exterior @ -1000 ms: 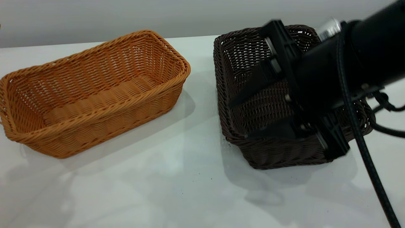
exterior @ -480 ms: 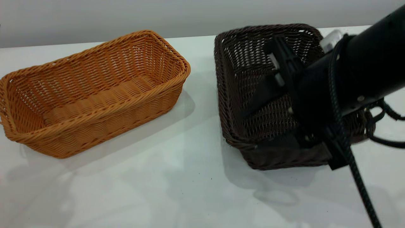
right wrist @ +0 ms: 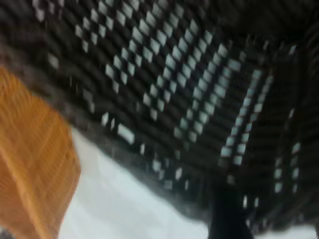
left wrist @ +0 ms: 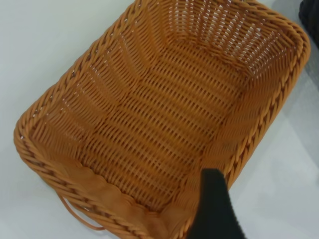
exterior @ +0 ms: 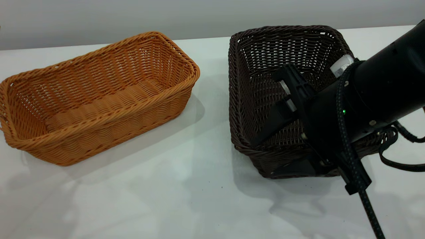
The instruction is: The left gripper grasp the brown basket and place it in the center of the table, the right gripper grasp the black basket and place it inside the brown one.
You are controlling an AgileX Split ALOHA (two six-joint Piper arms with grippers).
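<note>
The brown basket (exterior: 109, 129) stands empty on the left part of the white table (exterior: 186, 199). The left wrist view looks down into this brown basket (left wrist: 65, 89), with a black part of my left gripper (left wrist: 215, 199) over its rim; that gripper is outside the exterior view. At the right stands the black basket (exterior: 252, 49). My right gripper (exterior: 264, 159) is open and straddles its near wall, one finger (exterior: 270, 127) inside and the other (exterior: 294, 169) outside, low by the table. The right wrist view is filled with the black basket's weave (right wrist: 189, 99).
A gap of bare table separates the two baskets. The right arm's black cable (exterior: 368, 205) hangs down to the table at the front right. A grey wall runs behind the table's far edge.
My right gripper has come down and drawn back towards the near wall of the black basket, from above its inside to astride that wall. The black basket shifted slightly. The brown basket stayed put.
</note>
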